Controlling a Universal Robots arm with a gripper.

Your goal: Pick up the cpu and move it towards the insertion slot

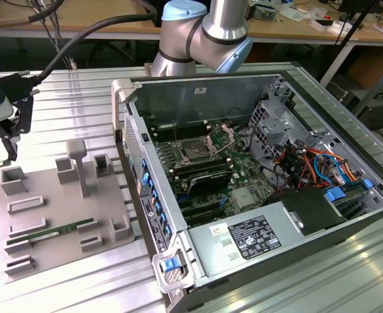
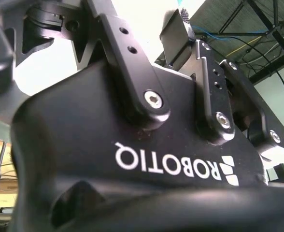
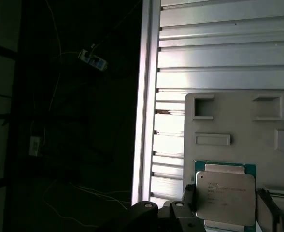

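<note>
Exterior view: my pincer [image 1: 10, 140] hangs at the far left edge by the grey tray [image 1: 61, 215]. The slot [image 1: 195, 151] sits mid-frame in the open case [image 1: 198, 91], well apart.
Second wrist view: the pincer's black body.
First wrist view: my fingers [image 3: 189, 200] pinch the cpu [image 3: 225, 191] by two sides.

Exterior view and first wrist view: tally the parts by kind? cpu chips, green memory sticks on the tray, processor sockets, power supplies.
square silver-topped cpu chip: 1
long thin green memory stick on the grey fixture tray: 1
square dark processor socket with silver retaining frame: 1
silver box power supply: 1
Total: 4
</note>
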